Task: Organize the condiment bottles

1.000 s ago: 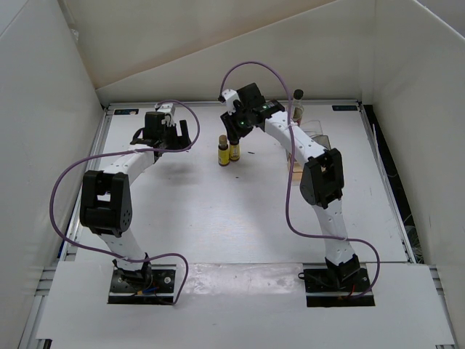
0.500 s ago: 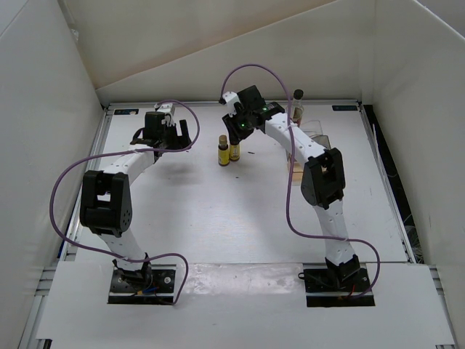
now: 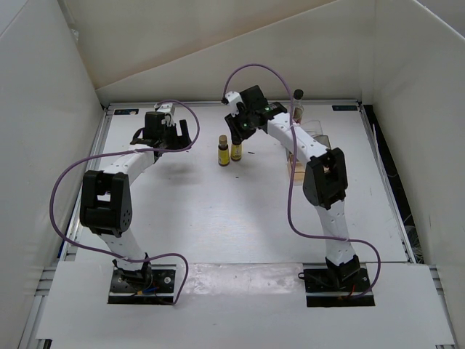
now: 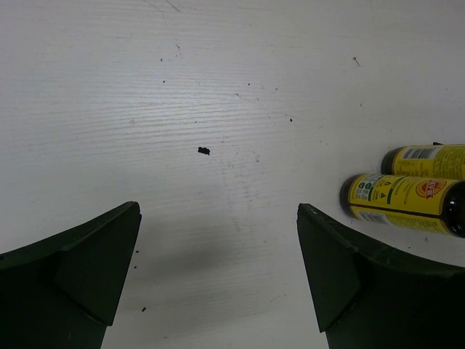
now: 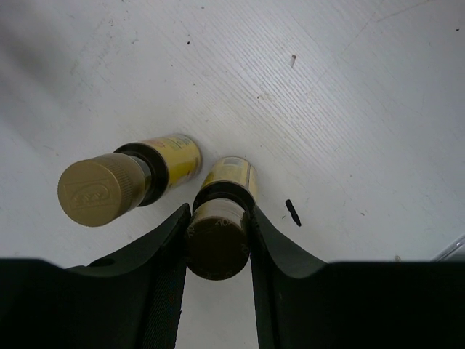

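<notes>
Two tiny amber condiment bottles with gold caps and yellow labels stand side by side at the table's back centre. My right gripper (image 3: 239, 134) is shut on the cap of the right-hand bottle (image 5: 218, 236) (image 3: 237, 151), one finger on each side. The other amber bottle (image 5: 127, 185) (image 3: 224, 151) stands free just to its left. A black-capped bottle (image 3: 298, 104) stands at the back right, behind the right arm. My left gripper (image 3: 164, 140) (image 4: 218, 269) hovers open over bare table left of the amber pair, which shows at the right edge of its view (image 4: 403, 203).
A clear tray with a tan wooden base (image 3: 317, 133) sits at the back right, partly hidden by the right arm. White walls enclose the table on the left, back and right. A small dark speck (image 5: 292, 212) lies beside the held bottle.
My right gripper's jaws have closed onto the right amber bottle's cap, and that bottle has shifted slightly right, away from its twin. The left arm has not moved.
</notes>
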